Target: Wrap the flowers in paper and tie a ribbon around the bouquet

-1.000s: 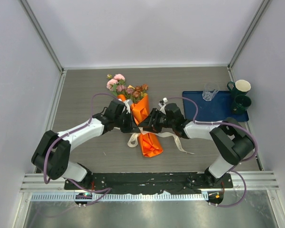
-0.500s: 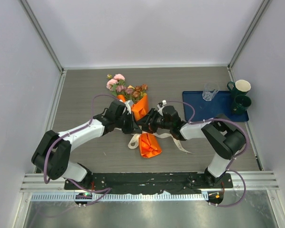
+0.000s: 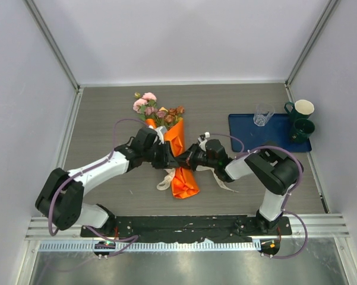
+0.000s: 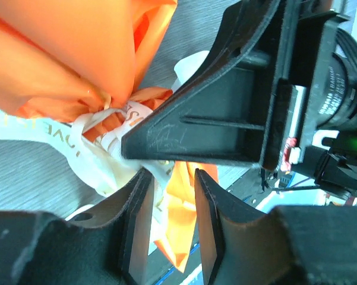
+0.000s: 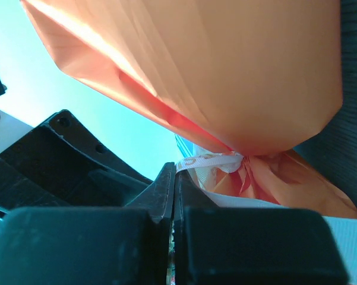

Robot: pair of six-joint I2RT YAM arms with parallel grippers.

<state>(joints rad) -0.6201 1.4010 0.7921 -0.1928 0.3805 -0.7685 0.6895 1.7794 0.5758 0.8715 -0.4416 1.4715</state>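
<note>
"Grey counter (image 3: 107, 113): where's the bouquet (image 3: 177, 142)?"
"Lying flat at its middle; right tool (image 5: 173, 172) clamped onto the ribbon (image 5: 209, 159) at its neck, left tool (image 4: 171, 175) narrowly parted just beside it."

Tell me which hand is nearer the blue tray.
Right. The right hand, pinching the ribbon at the bouquet's right side, lies left of the tray; the left hand is farther left, across the bouquet.

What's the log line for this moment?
phase: tying ribbon | left gripper: open at bouquet waist | right gripper: shut on ribbon | bouquet: wrapped, lying flat
</note>
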